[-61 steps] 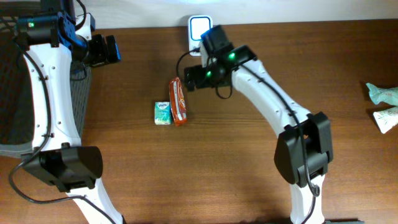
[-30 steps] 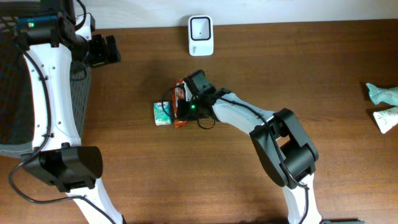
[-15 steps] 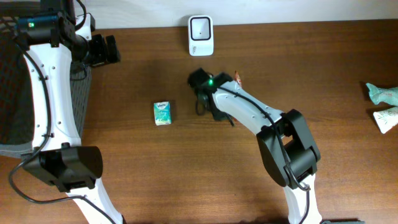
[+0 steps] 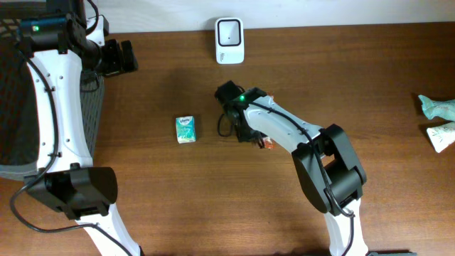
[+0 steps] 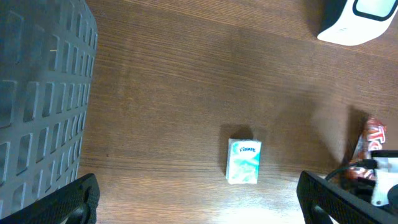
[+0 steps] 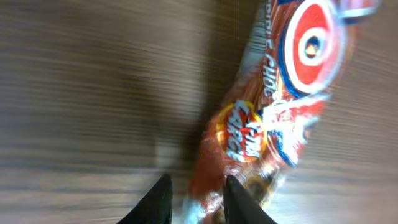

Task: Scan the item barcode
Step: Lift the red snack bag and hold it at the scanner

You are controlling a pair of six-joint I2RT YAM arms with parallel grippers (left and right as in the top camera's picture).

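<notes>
- Right gripper (image 6: 196,190): the black fingertips stand a narrow gap apart. The crinkled end of the snack bar (image 6: 273,118) sits in that gap. The view is blurred, so I cannot tell whether it is pinched or just lying there.
- Snack bar: long and narrow in a glossy orange-red foil wrapper. It has a round red-white-blue logo toward one end and a yellow patch with lettering mid-length. In the overhead view it lies on the robot's side of the scanner (image 4: 229,40), slightly to the scanner's right and apart from it.
- Scanner: white plastic, a rounded rectangle with a dark-outlined window in its face. It sits by the far edge of the table (image 4: 370,85).
- Left gripper (image 5: 199,208): jaws spread wide with nothing between them. It hangs far left of the scanner, looking down on bare wood.
- Tissue pack (image 4: 185,129): small, soft rectangular pack in teal-and-white printed film, lying flat. It is on the robot's side of the scanner and to its left, clear of the snack bar.
- Basket (image 5: 37,93): grey plastic with a square-grid mesh wall, far left of the scanner.
- Table: brown, matte, with visible straight grain.
- Teal-and-white packets (image 4: 437,117): far right of the scanner, at the frame edge. They are too small for detail.
</notes>
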